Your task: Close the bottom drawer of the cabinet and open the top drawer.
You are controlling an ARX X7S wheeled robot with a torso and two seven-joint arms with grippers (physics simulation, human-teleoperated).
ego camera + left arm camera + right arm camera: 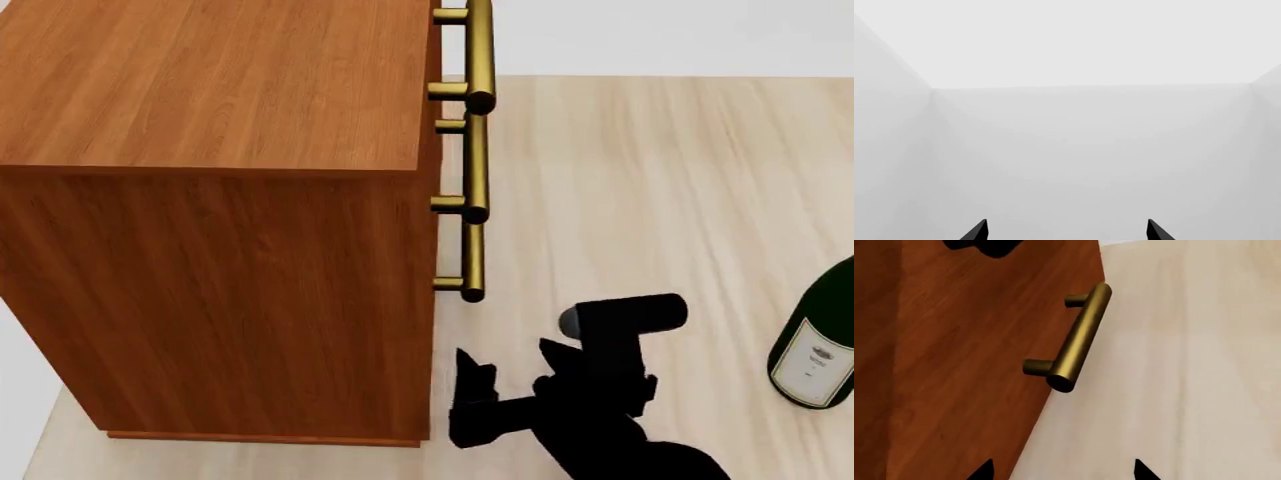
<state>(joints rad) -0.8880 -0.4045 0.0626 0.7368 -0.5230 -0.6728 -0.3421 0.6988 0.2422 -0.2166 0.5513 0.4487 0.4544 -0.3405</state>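
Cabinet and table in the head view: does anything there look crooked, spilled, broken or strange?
Nothing stands out. The cabinet stands square on the table, its three brass handles line up, and the wine bottle is upright and unspilled.

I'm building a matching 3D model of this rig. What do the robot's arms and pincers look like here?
Only the right arm shows in the head view: matte black all over, blocky segments with a rounded cylindrical joint housing, no visible cables or markings. The right pincer is black too. In the wrist views, each pincer shows only two black, pointed fingertips.
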